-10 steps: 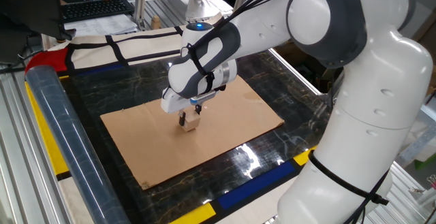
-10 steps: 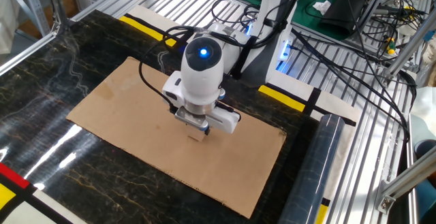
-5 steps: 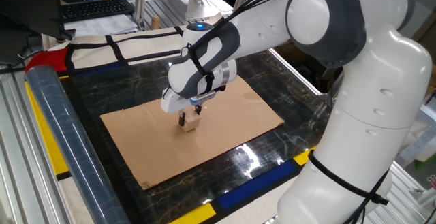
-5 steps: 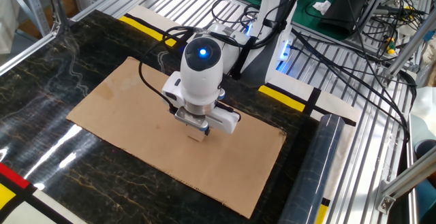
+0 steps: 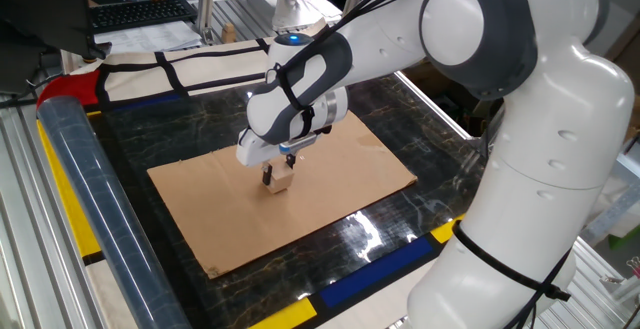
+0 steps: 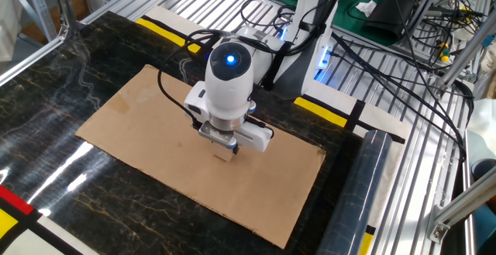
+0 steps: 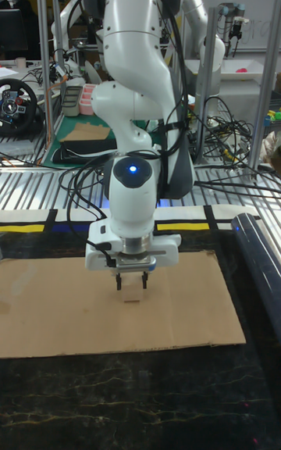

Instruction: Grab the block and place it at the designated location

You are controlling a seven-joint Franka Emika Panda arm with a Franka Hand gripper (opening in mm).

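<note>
The block [image 5: 283, 180] is a small pale wooden cube resting on the brown cardboard sheet [image 5: 340, 164], near its middle. My gripper [image 5: 275, 176] points straight down over it. In the tall fixed view the two dark fingers [image 7: 118, 281] are closed on the block [image 7: 131, 295], one on each side, with their tips down along its upper part. In the other fixed view the wrist hides most of the block [image 6: 225, 156]. The gripper [image 7: 131, 283] is closed on the block. The designated location does not show in any view.
A long clear-wrapped roll [image 5: 85, 199] lies along one side of the dark marble table [image 5: 400, 99]. Yellow and blue tape [image 5: 395, 259] marks the table border. Aluminium rails, cables and the arm's base [image 6: 310, 30] stand behind the cardboard.
</note>
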